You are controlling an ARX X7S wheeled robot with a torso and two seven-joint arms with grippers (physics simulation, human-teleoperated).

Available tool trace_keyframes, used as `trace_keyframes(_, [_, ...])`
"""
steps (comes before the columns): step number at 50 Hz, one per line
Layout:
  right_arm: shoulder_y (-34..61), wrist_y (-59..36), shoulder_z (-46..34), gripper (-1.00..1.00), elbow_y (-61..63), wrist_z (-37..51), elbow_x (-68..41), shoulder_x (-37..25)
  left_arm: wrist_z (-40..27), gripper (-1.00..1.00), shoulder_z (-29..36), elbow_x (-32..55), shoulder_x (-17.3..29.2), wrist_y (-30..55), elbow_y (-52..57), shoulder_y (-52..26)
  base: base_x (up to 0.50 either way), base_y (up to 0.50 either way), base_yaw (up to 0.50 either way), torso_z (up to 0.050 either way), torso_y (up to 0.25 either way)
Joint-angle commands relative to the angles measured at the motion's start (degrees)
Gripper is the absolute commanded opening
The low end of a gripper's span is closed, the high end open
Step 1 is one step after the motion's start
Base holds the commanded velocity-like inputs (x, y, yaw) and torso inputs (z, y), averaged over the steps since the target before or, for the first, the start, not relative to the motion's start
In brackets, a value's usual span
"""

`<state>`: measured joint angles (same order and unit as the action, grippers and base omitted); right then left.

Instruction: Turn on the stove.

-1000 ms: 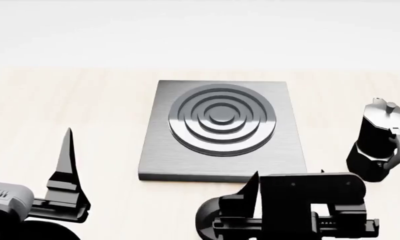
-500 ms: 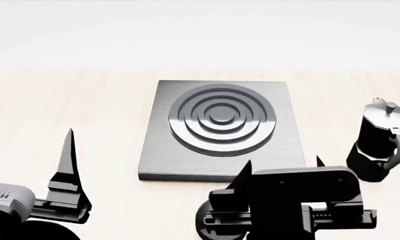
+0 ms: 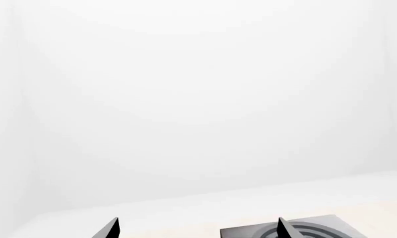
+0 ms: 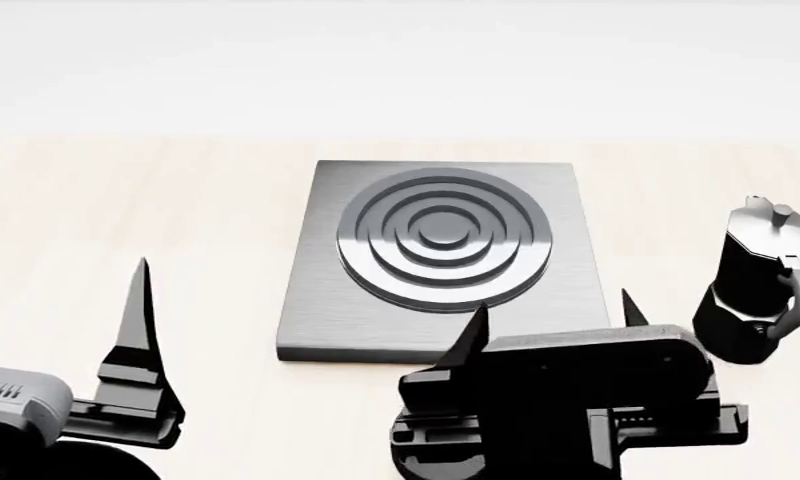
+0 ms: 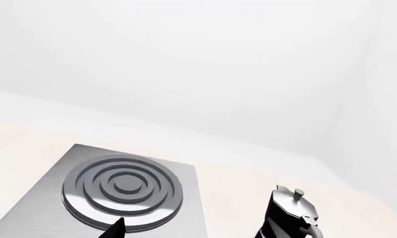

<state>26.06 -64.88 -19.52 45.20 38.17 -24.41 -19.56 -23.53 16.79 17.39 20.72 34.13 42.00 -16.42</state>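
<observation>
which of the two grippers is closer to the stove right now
The right gripper: its open black fingertips reach the near edge of the flat grey metal stove slab. The left gripper, also open, sits off to the slab's left, clear of it.

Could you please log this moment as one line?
stove untouched | right claw open, at near edge | left claw open, idle | moka pot right

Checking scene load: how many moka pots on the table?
1. The moka pot stands right of the stove, beyond the right gripper. That arm may hide more.
</observation>
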Motion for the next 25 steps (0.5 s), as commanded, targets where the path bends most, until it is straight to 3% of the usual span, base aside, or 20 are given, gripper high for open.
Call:
trace_keyframes(1, [0.7,-0.67,-1.25,1.0,1.95,0.73,0.15,-0.21,-0.2,1.0,0.0,0.27,0.27,0.0,0.3,0.18,0.0,0.0,0.0,0.0,0.0])
trace_keyframes(25, [1.83,-1.89,-1.21,1.0,5.64,2.29,-0.26,-0.41,-0.72,1.0,-0.1,0.97,0.66,0.28,0.96,0.2,0.0,0.0,0.0,0.0,0.0])
